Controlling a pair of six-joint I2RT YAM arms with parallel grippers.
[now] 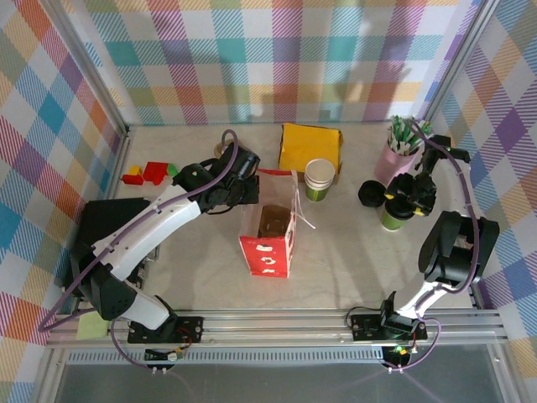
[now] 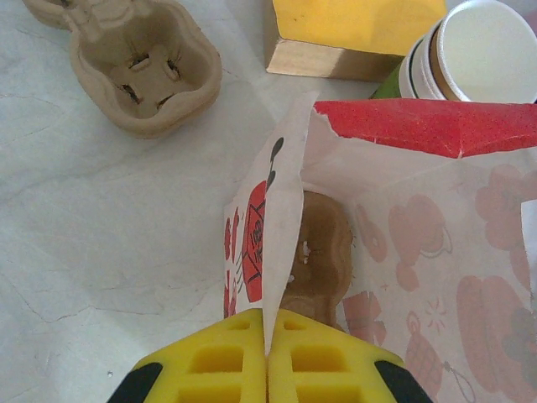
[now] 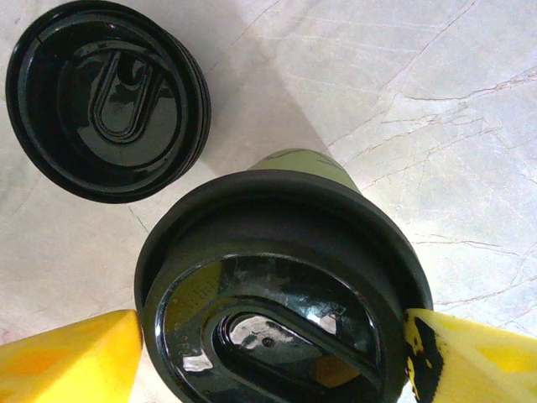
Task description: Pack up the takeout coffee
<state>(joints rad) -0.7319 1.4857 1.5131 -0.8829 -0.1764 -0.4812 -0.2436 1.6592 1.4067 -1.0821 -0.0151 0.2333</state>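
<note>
From above, your left gripper (image 1: 243,183) sits at the far left edge of the red paper bag (image 1: 268,243). The takeout coffee (image 1: 393,217) stands at the right, just nearer than the pink cup (image 1: 399,155), with your right gripper (image 1: 403,200) over it.

Left wrist: the yellow fingers (image 2: 218,361) are pressed together on the bag's white edge.

Right wrist: the fingers (image 3: 67,361) are spread either side of the black lid (image 3: 277,277), close against it. You cannot tell whether they grip.

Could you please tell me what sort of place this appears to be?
Most likely a robot test booth staged as a coffee counter: plaid cloth walls on a metal frame, with a lidded coffee cup, a paper bag and stacked cups.
</note>
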